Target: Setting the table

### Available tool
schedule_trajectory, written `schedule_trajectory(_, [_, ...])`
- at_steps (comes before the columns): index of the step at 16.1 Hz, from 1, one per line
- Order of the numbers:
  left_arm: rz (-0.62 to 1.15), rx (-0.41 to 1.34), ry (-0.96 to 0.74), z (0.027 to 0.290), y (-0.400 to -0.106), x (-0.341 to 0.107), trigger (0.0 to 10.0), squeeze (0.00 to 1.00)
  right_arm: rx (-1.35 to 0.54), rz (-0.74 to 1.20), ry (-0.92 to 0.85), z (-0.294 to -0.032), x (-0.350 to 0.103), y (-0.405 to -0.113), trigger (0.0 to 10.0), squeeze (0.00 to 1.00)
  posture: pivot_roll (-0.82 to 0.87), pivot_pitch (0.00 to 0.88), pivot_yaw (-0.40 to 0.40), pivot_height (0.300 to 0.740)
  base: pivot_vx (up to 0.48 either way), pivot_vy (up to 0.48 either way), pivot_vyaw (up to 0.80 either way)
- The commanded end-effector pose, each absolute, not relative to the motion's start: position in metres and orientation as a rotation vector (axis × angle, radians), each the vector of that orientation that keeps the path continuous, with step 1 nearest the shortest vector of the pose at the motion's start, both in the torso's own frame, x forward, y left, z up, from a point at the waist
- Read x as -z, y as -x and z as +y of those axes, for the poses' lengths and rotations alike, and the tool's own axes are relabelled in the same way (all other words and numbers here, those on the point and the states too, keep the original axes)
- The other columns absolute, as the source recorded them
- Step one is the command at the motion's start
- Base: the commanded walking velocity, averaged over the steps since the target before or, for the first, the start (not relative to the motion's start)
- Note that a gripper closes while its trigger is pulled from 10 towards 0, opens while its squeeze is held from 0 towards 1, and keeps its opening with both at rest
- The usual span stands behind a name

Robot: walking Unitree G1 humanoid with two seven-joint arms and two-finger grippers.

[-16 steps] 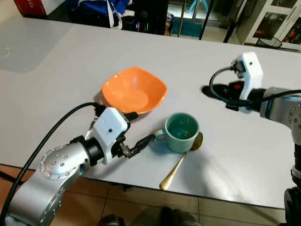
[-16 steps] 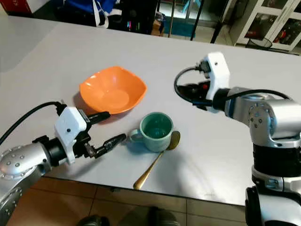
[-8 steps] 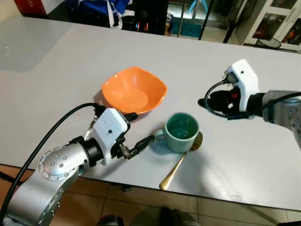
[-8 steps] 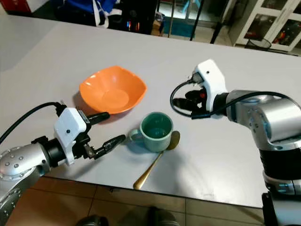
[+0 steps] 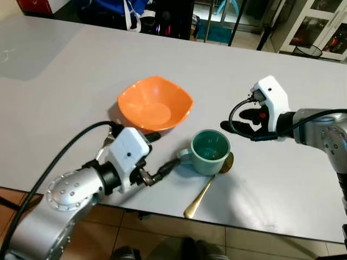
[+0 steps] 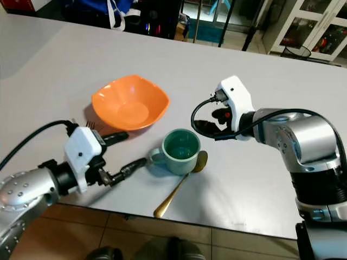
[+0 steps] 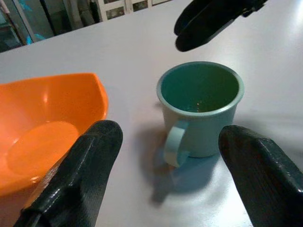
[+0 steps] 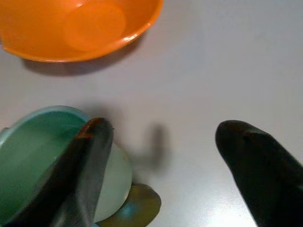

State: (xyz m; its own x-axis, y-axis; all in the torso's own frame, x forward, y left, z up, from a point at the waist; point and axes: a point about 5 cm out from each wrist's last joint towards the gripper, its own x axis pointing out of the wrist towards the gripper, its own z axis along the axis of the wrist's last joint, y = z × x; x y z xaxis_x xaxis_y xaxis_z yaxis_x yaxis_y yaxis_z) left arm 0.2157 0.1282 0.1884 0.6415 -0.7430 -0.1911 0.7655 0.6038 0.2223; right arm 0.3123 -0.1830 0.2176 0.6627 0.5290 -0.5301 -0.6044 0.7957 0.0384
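Teal mug (image 5: 211, 151) sits near the table's (image 5: 65, 92) near edge, handle pointing left toward the left gripper (image 7: 165, 175); gold spoon (image 5: 205, 187) lies just right of it, bowl end tucked against the mug's base, and the orange bowl (image 5: 155, 103) is beside it on the far-left. Left gripper is spread wide, fingers straddling the line to the handle, tips just short of the mug, not touching. Right gripper (image 8: 161, 161) is also wide open, hovering above the table just far-right of the mug rim. My read: mug pickup is the step in hand. To do it well, left should close on the handle or wall squarely, low enough not to tip it, and lift straight so the spoon isn't dragged. Right needs to stay clear of the rim. Versus a second ago: right arm has swung in leftward and nearer toward the mug; left gripper has crept slightly closer to the handle. Mug, spoon and bowl unmoved.
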Motion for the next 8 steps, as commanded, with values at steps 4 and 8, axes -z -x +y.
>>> schedule_trajectory(4, [0.088, 0.894, -0.290, 0.123, -0.212, -0.187, 10.0, 0.00, -0.570, 0.606, 0.143, -0.194, -0.209, -0.317, 10.0, 0.00, -0.08, 0.145, -0.109, 0.740, 0.000, 0.000, 0.00])
schedule_trajectory(8, [0.085, 0.891, -0.290, 0.123, -0.212, -0.187, 10.0, 0.00, -0.582, 0.638, 0.107, -0.195, -0.201, -0.318, 10.0, 0.00, -0.08, 0.143, -0.111, 0.740, 0.000, 0.000, 0.00])
